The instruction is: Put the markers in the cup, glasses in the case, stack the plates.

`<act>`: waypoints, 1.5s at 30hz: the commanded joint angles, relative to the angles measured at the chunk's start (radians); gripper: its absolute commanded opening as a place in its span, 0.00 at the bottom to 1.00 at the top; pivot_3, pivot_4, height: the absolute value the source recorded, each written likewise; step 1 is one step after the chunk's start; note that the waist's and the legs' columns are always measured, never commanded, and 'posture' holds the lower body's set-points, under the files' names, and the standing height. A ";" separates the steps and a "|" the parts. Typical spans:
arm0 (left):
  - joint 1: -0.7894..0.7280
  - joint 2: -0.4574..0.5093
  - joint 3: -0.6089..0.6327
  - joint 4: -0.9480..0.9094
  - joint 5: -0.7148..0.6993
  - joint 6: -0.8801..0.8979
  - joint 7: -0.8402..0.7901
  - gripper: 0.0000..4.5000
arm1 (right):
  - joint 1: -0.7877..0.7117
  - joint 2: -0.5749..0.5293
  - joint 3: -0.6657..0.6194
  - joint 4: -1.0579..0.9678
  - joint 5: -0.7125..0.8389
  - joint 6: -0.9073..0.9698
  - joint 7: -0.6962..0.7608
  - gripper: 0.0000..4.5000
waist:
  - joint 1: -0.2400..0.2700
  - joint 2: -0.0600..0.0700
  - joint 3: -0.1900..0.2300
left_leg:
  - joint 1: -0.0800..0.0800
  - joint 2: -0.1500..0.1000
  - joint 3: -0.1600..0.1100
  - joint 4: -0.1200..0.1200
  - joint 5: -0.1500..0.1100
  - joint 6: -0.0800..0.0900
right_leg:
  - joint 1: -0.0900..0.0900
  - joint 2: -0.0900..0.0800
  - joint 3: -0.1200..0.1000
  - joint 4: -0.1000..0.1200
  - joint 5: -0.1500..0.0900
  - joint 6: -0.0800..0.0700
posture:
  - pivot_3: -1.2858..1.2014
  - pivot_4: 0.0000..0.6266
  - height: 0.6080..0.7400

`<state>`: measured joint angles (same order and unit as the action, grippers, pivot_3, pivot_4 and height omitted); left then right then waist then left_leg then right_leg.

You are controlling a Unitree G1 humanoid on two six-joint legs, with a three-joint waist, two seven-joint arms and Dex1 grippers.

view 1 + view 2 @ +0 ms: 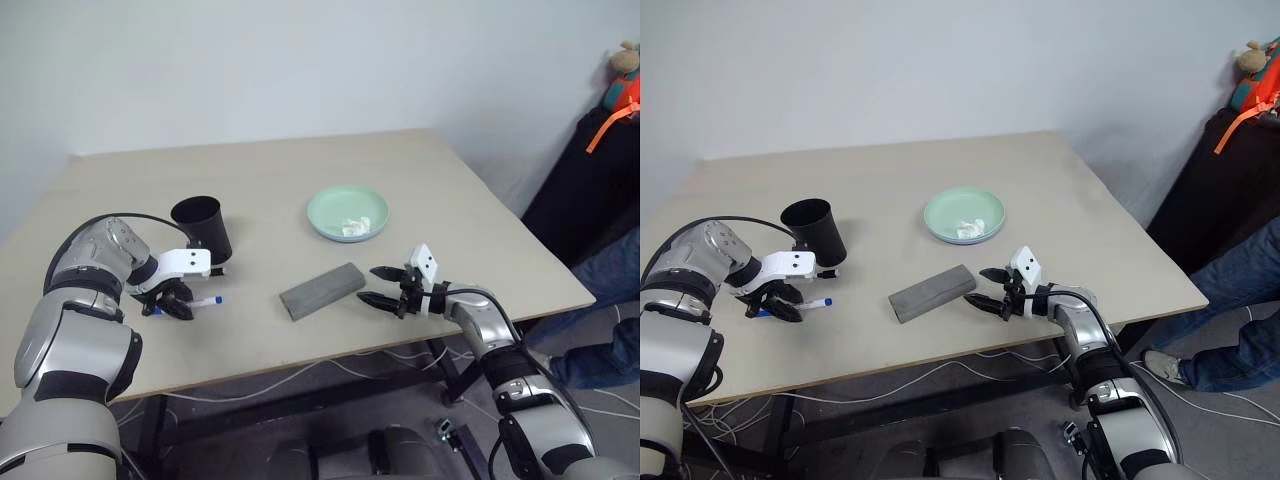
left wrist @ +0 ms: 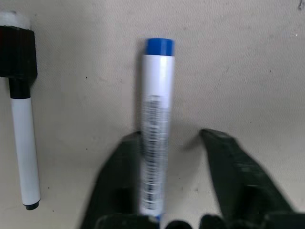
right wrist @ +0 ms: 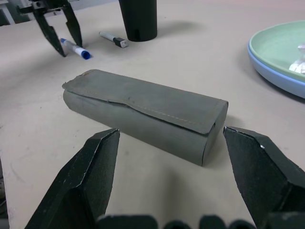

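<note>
beige table (image 1: 300, 180) seen from above, robot at the near edge. left gripper (image 1: 176, 303) points down at the near left of the table, its two black fingers (image 2: 116, 181) straddling the blue-capped marker (image 2: 156, 124), which lies flat on the tabletop; one finger touches the barrel while a gap shows at the other, so the jaws stand partly apart and are not clamped. the black-capped marker (image 2: 23, 138) lies flat just beside it, its cap end against the foot of the black cup (image 1: 204, 229), which stands upright just beyond the left gripper. the grey case (image 3: 143, 112) lies closed near the middle of the table, close to the near edge. right gripper (image 1: 385, 286) is held roughly level just right of the case, fingers wide apart, holding nothing, aimed at the case's end. further back and to the right, the mint green plate (image 1: 347, 212) rests stacked on the light blue plate (image 3: 274, 76), with a small crumpled white tissue (image 1: 353, 226) lying in it.
</note>
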<state>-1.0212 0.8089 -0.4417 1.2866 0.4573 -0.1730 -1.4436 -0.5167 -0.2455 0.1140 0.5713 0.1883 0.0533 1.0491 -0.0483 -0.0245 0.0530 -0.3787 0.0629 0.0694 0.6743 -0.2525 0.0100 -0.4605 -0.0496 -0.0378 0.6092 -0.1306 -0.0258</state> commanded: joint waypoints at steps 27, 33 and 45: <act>0.074 -0.211 0.683 -0.457 -0.611 0.111 0.551 0.02 | -0.021 0.000 0.014 -0.036 0.009 0.007 0.029 0.84 | -0.004 -0.002 0.000 | 0.001 0.000 -0.001 0.002 0.000 0.000 | 0.002 0.001 0.000 0.002 0.002 0.003 | 0.52 0.00 1.00; 0.183 -0.241 0.702 -0.572 -0.572 0.052 0.831 0.02 | -0.024 -0.006 0.016 -0.038 0.011 0.009 0.034 0.84 | -0.003 -0.002 0.000 | 0.001 0.000 0.000 0.002 0.000 0.000 | 0.002 0.001 0.000 0.001 0.002 0.003 | 0.52 0.00 1.00; 0.319 -0.273 0.698 -0.656 -0.579 0.046 0.991 0.02 | -0.021 -0.017 0.018 -0.054 0.011 0.020 0.050 0.84 | -0.003 -0.003 0.000 | 0.001 0.000 0.000 0.002 0.000 0.000 | 0.002 0.001 0.000 0.002 0.002 0.003 | 0.52 0.00 1.00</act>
<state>-0.6894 0.5286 0.2509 0.6595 -0.1154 -0.1091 -0.4693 -0.5095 -0.2541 0.1412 0.5566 0.1868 0.0767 1.0907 -0.0514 -0.0270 0.0528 -0.3772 0.0629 0.0695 0.6760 -0.2524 0.0097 -0.4585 -0.0491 -0.0378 0.6107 -0.1283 -0.0230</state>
